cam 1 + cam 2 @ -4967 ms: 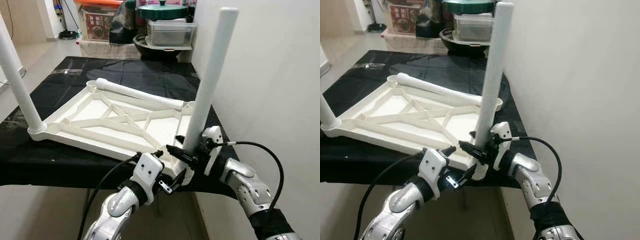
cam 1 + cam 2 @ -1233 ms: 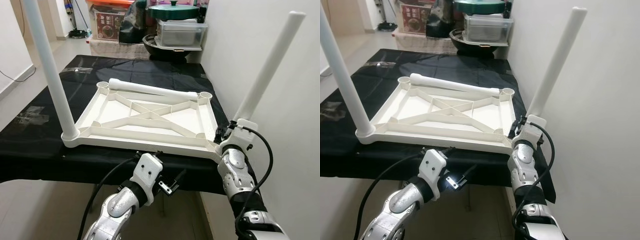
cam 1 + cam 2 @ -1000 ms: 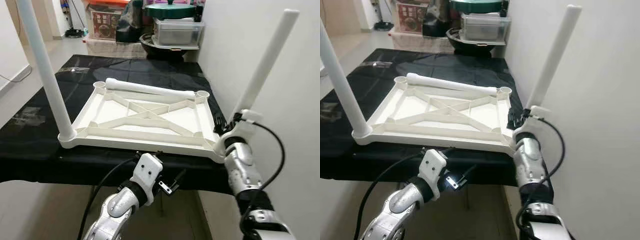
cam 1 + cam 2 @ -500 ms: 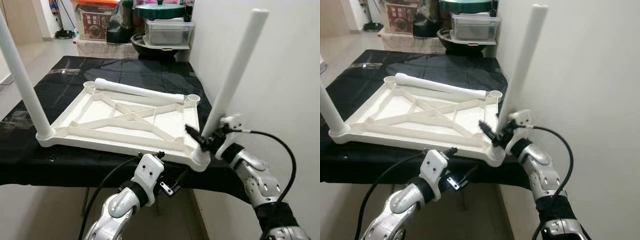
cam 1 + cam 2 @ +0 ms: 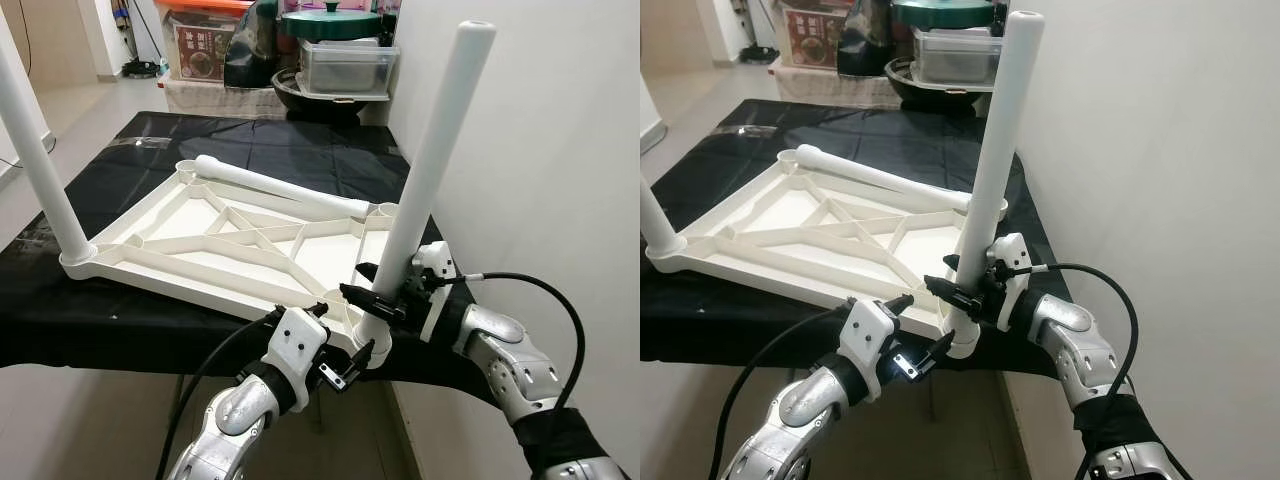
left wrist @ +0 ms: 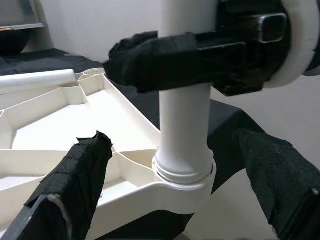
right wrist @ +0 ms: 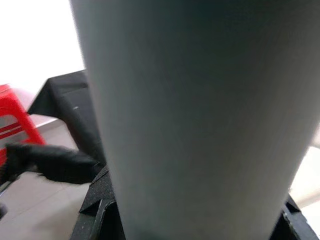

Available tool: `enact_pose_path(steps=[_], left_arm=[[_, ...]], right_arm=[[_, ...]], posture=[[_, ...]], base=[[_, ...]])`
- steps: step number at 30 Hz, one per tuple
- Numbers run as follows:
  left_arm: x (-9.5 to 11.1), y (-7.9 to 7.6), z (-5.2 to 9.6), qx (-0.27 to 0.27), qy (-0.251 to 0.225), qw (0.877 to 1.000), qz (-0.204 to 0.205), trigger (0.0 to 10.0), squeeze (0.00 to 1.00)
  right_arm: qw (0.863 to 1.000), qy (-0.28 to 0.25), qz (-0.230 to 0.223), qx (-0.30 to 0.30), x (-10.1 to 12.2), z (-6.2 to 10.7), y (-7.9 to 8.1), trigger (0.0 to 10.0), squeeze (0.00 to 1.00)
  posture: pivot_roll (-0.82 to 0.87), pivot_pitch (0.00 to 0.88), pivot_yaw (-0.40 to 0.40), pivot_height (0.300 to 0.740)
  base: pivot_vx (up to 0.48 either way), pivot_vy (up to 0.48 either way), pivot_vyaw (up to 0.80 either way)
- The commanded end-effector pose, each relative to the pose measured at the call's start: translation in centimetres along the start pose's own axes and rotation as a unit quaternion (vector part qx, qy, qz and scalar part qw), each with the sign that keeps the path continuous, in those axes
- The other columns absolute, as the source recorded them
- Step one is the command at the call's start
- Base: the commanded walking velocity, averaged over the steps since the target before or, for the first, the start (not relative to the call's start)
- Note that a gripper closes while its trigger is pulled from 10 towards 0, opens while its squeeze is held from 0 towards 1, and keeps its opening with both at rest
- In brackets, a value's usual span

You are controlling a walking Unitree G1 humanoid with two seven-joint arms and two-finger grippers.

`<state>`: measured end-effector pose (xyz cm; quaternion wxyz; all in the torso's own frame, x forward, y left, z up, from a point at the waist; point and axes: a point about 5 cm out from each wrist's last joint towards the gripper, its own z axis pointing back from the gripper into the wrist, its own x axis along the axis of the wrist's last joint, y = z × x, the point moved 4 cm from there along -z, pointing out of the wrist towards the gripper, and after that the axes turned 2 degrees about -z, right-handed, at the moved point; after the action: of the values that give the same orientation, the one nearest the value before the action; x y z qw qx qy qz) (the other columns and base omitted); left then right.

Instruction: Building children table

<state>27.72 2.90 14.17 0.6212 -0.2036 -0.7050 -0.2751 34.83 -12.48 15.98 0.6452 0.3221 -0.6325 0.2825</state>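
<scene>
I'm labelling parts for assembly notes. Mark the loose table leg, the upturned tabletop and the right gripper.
loose table leg (image 5: 280,187), left eye view, mid shaft.
upturned tabletop (image 5: 180,266), left eye view, near rib.
right gripper (image 5: 372,298), left eye view, between fingertips.

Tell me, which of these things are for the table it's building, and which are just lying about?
For the job:
tabletop, upside down on the black cloth
leg held by the right pincer
far-left leg, standing in its corner
loose leg lying on the tabletop
left pincer, open near the held leg's socket

Lying about:
green pot
clear box
</scene>
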Motion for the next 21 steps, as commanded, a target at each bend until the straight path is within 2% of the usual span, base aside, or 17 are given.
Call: enact_pose_path(steps=[1,2,3,5,7,8,10,11,13,14,15,17,18,21], left_arm=[[-0.4,-0.1,0.0,-0.002,0.007,1.000,0.003,10.0,0.00],[-0.4,-0.1,0.0,-0.002,0.007,1.000,0.003,10.0,0.00],[-0.4,-0.1,0.0,-0.002,0.007,1.000,0.003,10.0,0.00],[-0.5,-0.1,0.0,-0.002,0.008,1.000,0.003,10.0,0.00],[-0.5,-0.1,0.0,-0.001,0.008,1.000,0.003,10.0,0.00],[-0.5,-0.1,0.0,-0.001,0.008,1.000,0.003,10.0,0.00],[-0.5,-0.1,0.0,-0.001,0.008,1.000,0.004,10.0,0.00],[-0.5,-0.1,0.0,-0.001,0.008,1.000,0.004,10.0,0.00],[-0.4,-0.1,0.0,-0.001,0.008,1.000,0.004,10.0,0.00],[-0.4,-0.1,0.0,-0.001,0.008,1.000,0.004,10.0,0.00],[-0.4,-0.1,0.0,-0.002,0.008,1.000,0.004,10.0,0.00],[-0.4,-0.1,0.0,-0.002,0.007,1.000,0.004,10.0,0.00],[-0.4,-0.1,-0.1,-0.002,0.007,1.000,0.004,10.0,0.00],[-0.4,-0.1,-0.1,-0.002,0.007,1.000,0.004,10.0,0.00]], right_arm=[[0.998,0.012,0.000,-0.058,-0.6,-0.5,-1.3,0.0,0.00],[0.998,0.012,0.000,-0.058,-0.6,-0.5,-1.3,0.0,0.00],[0.996,0.012,-0.002,-0.093,-0.7,-0.6,-2.1,0.0,0.00],[0.984,0.007,-0.009,-0.175,-0.9,-0.6,-3.9,0.0,0.00],[0.965,-0.005,-0.026,-0.262,-0.9,-0.1,-5.8,0.0,0.00],[0.965,-0.005,-0.026,-0.262,-0.9,-0.1,-5.8,0.0,0.00],[0.927,-0.021,-0.052,-0.372,-1.0,1.1,-7.9,0.0,0.00],[0.927,-0.021,-0.052,-0.372,-1.0,1.1,-7.9,0.0,0.00],[0.897,-0.033,-0.065,-0.436,-1.2,2.0,-8.9,0.0,0.00],[0.897,-0.033,-0.065,-0.436,-1.2,2.0,-8.9,0.0,0.00],[0.871,-0.036,-0.070,-0.485,-1.5,3.0,-9.5,0.0,0.00],[0.828,-0.038,-0.071,-0.555,-2.0,4.3,-10.1,0.0,0.00],[0.815,-0.039,-0.069,-0.575,-2.1,4.6,-10.2,0.0,0.00],[0.808,-0.041,-0.070,-0.584,-2.1,4.7,-10.2,0.0,0.00]], posture=[[0.18,0.000,-0.105,0.740],[0.18,0.000,-0.105,0.740],[0.18,0.000,-0.104,0.740],[0.18,0.000,-0.104,0.740],[0.18,0.000,-0.102,0.740],[0.18,0.000,-0.102,0.740],[0.18,0.000,-0.100,0.740],[0.18,0.000,-0.100,0.740],[0.18,0.000,-0.099,0.740],[0.18,0.000,-0.099,0.740],[0.18,0.000,-0.103,0.740],[0.18,0.000,-0.105,0.740],[0.18,0.000,-0.105,0.740],[0.18,0.000,-0.105,0.740]], base=[[0.000,0.000,0.00],[0.000,0.000,0.00],[0.000,0.000,0.00],[0.000,0.000,0.00],[0.000,0.000,0.00],[0.000,0.000,0.00],[0.000,0.000,0.00],[0.000,0.000,0.00],[0.000,0.000,0.00],[0.000,0.000,0.00],[0.000,0.000,0.00],[0.000,0.000,0.00],[0.000,0.000,0.00],[0.000,0.000,0.00]])
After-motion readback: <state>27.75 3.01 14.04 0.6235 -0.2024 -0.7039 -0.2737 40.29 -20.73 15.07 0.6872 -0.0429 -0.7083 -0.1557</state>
